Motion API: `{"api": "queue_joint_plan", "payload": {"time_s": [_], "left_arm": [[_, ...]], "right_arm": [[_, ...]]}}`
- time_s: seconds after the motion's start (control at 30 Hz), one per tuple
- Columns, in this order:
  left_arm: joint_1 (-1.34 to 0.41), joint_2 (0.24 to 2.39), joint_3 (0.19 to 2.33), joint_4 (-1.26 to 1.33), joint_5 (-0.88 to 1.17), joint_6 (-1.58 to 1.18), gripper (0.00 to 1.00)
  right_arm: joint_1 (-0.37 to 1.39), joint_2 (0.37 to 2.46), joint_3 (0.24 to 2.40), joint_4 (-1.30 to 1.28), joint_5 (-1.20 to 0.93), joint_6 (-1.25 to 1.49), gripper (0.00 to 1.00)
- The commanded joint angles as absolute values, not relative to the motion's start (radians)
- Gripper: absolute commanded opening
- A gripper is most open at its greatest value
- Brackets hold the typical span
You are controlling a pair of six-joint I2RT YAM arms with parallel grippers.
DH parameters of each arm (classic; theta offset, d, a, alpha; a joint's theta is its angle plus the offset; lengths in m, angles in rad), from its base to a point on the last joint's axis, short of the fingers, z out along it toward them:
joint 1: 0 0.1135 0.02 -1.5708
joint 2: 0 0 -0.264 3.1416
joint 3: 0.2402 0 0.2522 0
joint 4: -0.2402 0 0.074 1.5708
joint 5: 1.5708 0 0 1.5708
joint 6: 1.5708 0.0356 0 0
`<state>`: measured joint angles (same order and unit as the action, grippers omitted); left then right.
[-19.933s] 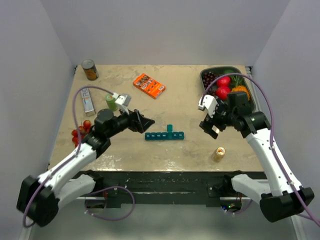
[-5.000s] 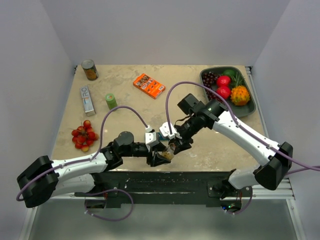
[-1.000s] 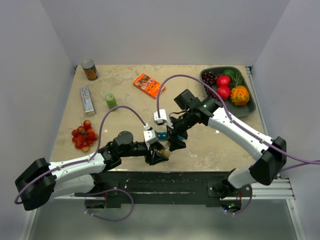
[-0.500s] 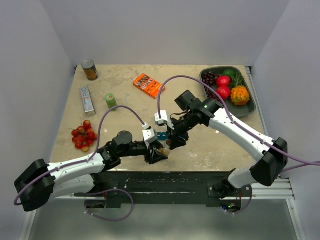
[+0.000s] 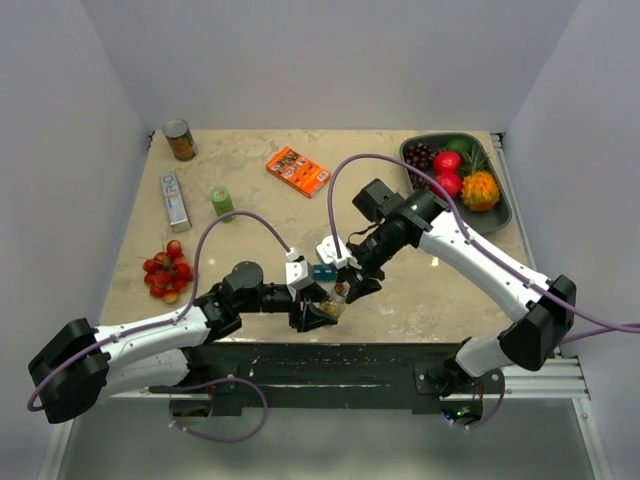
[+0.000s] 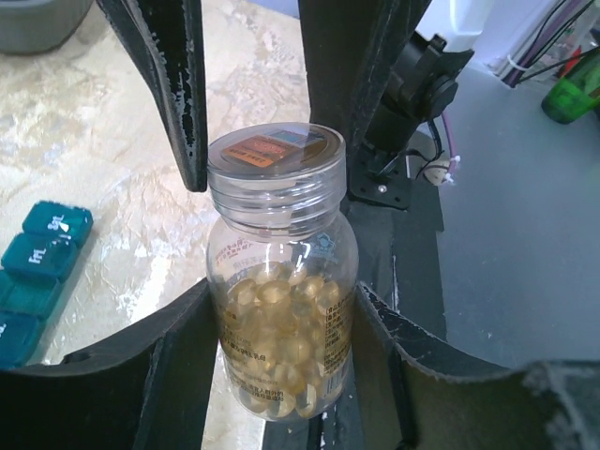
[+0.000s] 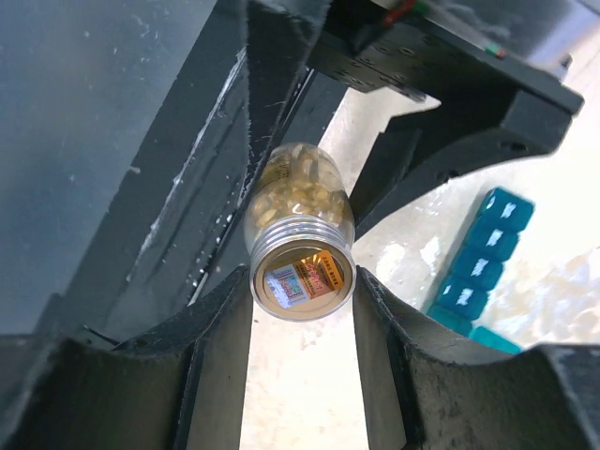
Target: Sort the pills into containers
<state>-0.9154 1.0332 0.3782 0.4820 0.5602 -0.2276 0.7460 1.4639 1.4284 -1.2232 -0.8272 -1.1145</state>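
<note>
**A:** Left end effector (image 6: 281, 309) clamped round the clear plastic bottle (image 6: 277, 225), which stood alone at right twenty seconds back; right end effector (image 7: 302, 281) now pinches its threaded top.

**B:** Looks like uncapping; nothing sorted. Amber-gold gel pills (image 6: 281, 347) all inside. Long teal-blue plastic pill organizer (image 6: 33, 272) lies close by on the beige surface (image 6: 112, 141), visible lids down except one.

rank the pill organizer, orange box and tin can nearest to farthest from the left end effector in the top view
1. Pill organizer, just behind the left end effector, near the front edge.
2. Orange box, farther back, mid-table.
3. Tin can, far back left corner.
</note>
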Motion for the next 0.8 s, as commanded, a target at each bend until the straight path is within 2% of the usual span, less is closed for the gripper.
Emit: {"api": "queue_joint_plan", "payload": {"time_s": [0.0, 0.33, 0.6, 0.67, 0.73, 0.77], "left_arm": [[-0.911, 1.038, 0.394, 0.495, 0.64, -0.258, 0.0], [-0.91, 1.017, 0.399, 0.48, 0.657, -0.261, 0.0], [-0.91, 1.002, 0.393, 0.462, 0.624, -0.256, 0.0], [-0.91, 0.999, 0.396, 0.445, 0.609, -0.253, 0.0], [-0.91, 0.98, 0.396, 0.413, 0.566, -0.247, 0.0], [-0.91, 0.967, 0.394, 0.405, 0.516, -0.245, 0.0]], "right_arm": [[0.75, 1.477, 1.546, -1.315, -0.923, -1.328, 0.24], [0.741, 1.448, 1.535, -1.209, -0.821, -1.193, 0.2], [0.669, 1.41, 1.526, -1.215, -0.873, -1.169, 0.21], [0.649, 1.39, 1.502, -1.172, -0.841, -1.078, 0.2], [0.609, 1.356, 1.433, -1.056, -0.743, -0.99, 0.21], [0.576, 1.344, 1.366, -0.94, -0.691, -0.862, 0.23]]}}
